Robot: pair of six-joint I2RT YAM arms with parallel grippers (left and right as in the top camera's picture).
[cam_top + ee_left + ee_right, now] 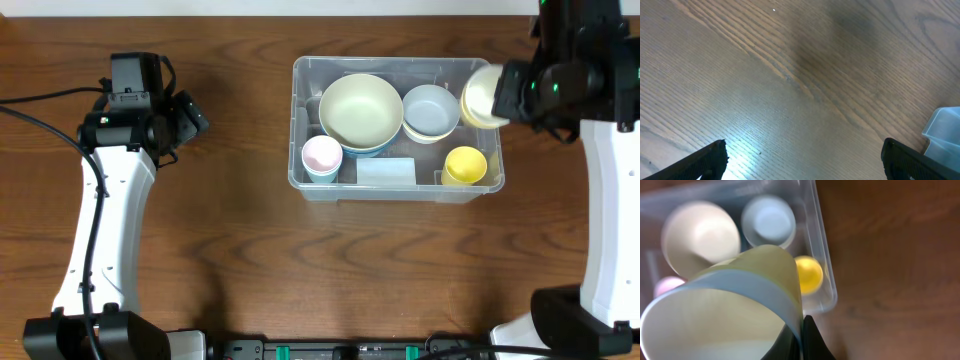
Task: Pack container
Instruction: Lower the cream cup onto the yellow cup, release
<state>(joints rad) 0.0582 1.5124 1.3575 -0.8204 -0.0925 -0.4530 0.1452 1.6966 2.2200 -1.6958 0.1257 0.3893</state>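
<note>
Container [296, 120] sits right of centre in the overhead view, part filled with a cream bowl [361, 110], blue bowl [431, 108], pink cup [321, 155] and yellow cup [465, 165].

Right claw [500, 95] is pinched shut on the rim of a pale yellow bowl [482, 97] over the container's upper right corner.

Left claw [185, 115] gapes wide over bare surface [230, 250] at left.

Judged: the container is a light, thin-walled, slick bin that likely slides if nudged. The best hold is its rim lip.

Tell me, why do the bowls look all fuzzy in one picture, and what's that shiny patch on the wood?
Right wrist view: the container and its bowls are blurred, and the pale bowl close to the lens is soft too. Left wrist view: glare whitens the table. Overhead view: sharp.
</note>
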